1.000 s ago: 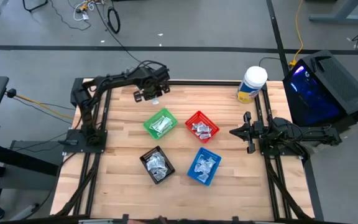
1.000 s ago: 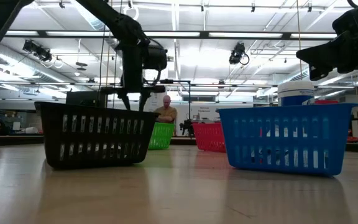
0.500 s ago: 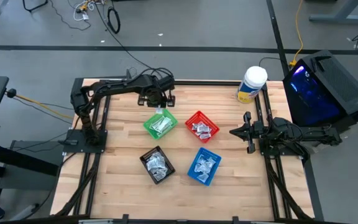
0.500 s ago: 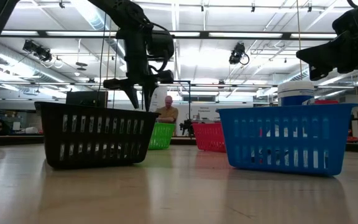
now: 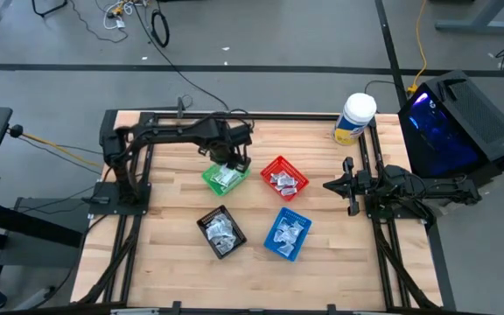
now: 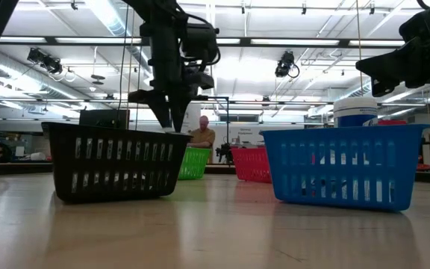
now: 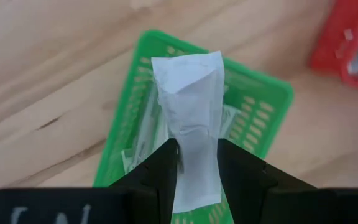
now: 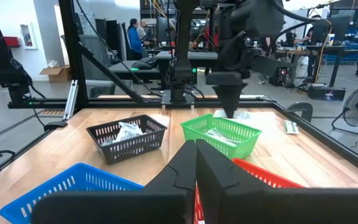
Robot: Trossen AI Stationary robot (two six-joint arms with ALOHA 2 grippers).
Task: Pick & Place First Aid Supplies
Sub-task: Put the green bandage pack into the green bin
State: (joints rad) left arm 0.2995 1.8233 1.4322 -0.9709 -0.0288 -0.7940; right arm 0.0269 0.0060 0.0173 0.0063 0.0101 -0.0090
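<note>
My left gripper [image 5: 228,158] hangs over the green basket [image 5: 226,176] and is shut on a narrow white strip packet [image 7: 189,93]. It also shows in the low view [image 6: 169,118] and, farther off, in the right wrist view [image 8: 229,106]. The green basket [image 7: 260,106] holds more packets. So do the red basket [image 5: 283,178], the black basket [image 5: 220,233] and the blue basket [image 5: 287,234]. My right gripper [image 5: 329,185] waits shut at the table's right edge. My left gripper pinches the strip packet between its two fingers, which press on its two long edges [image 7: 194,146]; the packet is drawn narrower there. The fingers [image 7: 163,171] point down from above and lie across the strip. Its free end hangs below the fingertips, clear of the green basket.
A white-lidded tub with a yellow label [image 5: 354,118] stands at the far right corner. A small packet [image 8: 291,127] lies on the table beyond the green basket. Bare wood lies along the table's left side and near edge.
My left gripper has carried the strip packet from near the table's far edge toward the right and near side, ending over the green basket. It has rolled about its own pointing line on the way. The packet stays in the hold.
</note>
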